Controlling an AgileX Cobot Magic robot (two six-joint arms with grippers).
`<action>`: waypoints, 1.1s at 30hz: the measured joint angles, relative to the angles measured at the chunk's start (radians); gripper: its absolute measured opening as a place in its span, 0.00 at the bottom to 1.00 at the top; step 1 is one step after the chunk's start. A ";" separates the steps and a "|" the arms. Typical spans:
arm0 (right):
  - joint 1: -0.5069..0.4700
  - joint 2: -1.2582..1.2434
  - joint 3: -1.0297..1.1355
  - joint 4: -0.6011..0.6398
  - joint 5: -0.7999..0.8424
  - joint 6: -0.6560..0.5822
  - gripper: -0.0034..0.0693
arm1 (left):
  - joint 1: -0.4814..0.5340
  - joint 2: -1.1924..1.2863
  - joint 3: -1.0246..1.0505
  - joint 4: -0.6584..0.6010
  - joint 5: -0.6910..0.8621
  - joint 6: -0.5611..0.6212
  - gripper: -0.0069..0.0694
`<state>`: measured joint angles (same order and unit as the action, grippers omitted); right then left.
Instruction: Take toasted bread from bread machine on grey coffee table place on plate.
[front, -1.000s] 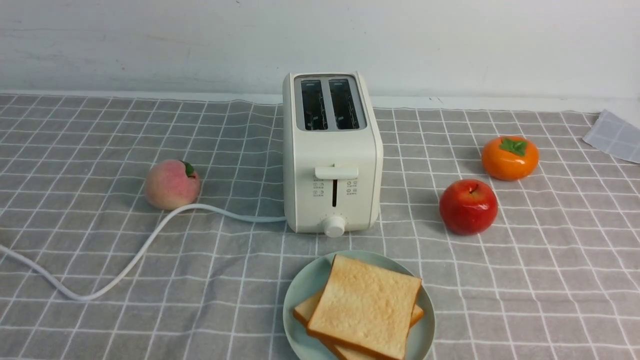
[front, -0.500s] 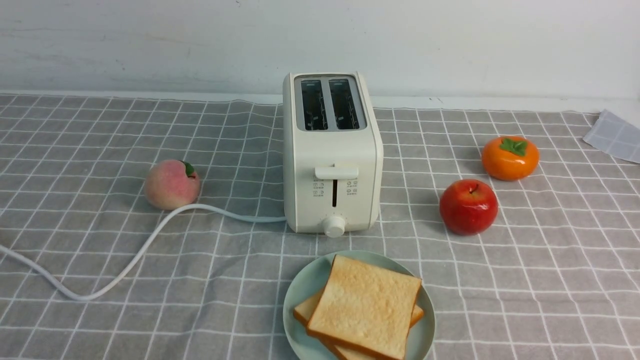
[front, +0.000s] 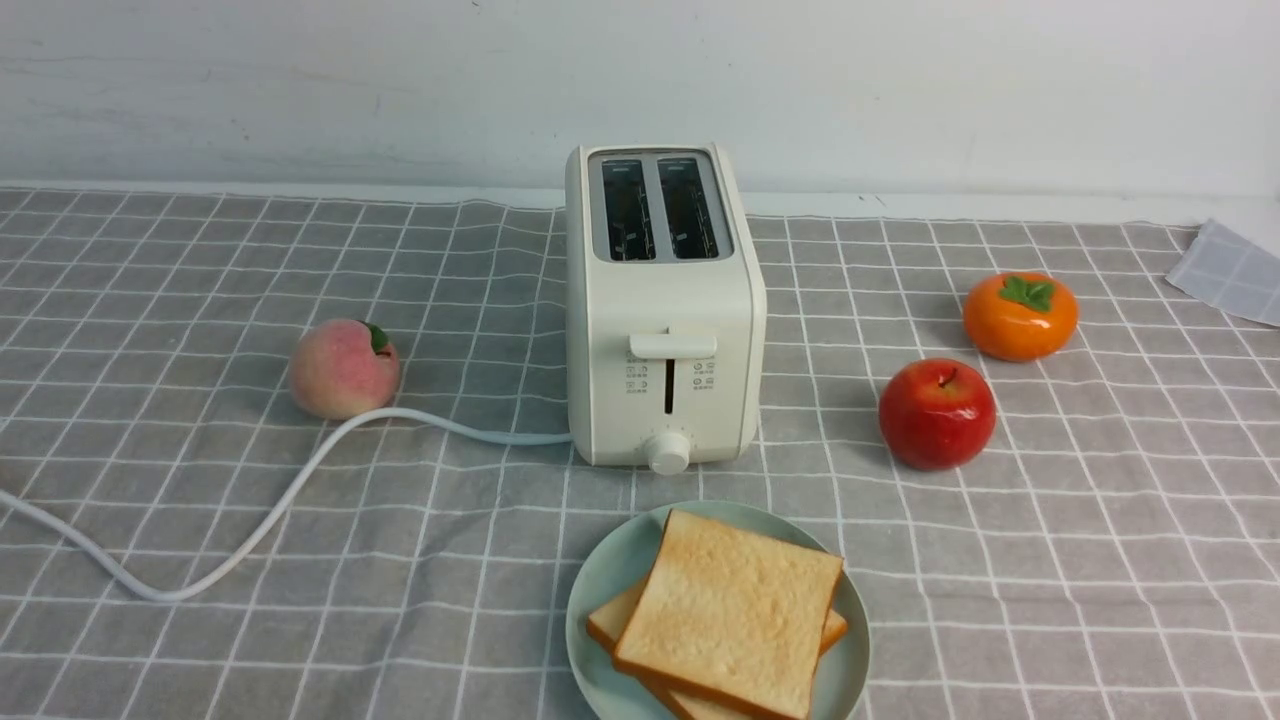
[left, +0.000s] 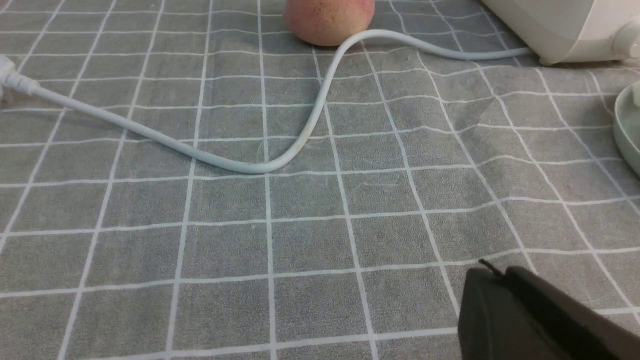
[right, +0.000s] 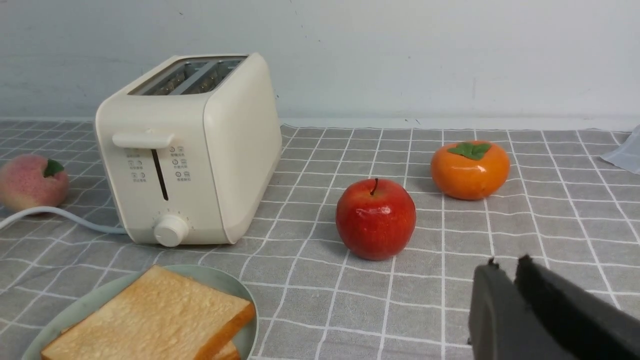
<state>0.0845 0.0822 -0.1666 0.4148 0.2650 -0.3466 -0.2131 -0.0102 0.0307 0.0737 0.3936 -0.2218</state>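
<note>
Two slices of toasted bread (front: 728, 610) lie stacked on the mint-green plate (front: 600, 580) at the front of the grey coffee table (front: 200, 500). The bread also shows in the right wrist view (right: 150, 315), on the plate (right: 75, 307). The cream bread machine (front: 662, 310) stands behind the plate with both slots empty; it shows in the right wrist view (right: 190, 150) too. No arm shows in the front view. My left gripper (left: 497, 272) is shut and empty, low over bare cloth, with the plate's rim (left: 627, 130) apart from it. My right gripper (right: 505, 265) is shut and empty, over the cloth near the apple.
A peach (front: 344, 368) sits left of the toaster, touching its white cord (front: 250, 520), which trails to the left edge. A red apple (front: 937, 413) and an orange persimmon (front: 1020, 315) sit to the right. A folded cloth corner (front: 1230, 270) lies far right. A white wall stands behind.
</note>
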 joint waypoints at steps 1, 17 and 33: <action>0.000 0.000 0.000 0.000 0.000 0.000 0.13 | 0.000 0.000 0.000 0.000 0.000 0.000 0.12; 0.000 -0.012 0.036 -0.158 0.090 -0.014 0.16 | 0.000 0.000 0.000 0.001 0.000 0.000 0.13; -0.016 -0.092 0.178 -0.207 0.142 0.101 0.18 | 0.000 0.000 0.000 0.001 0.000 0.003 0.15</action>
<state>0.0689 -0.0094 0.0118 0.2077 0.4066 -0.2460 -0.2131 -0.0102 0.0307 0.0745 0.3940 -0.2192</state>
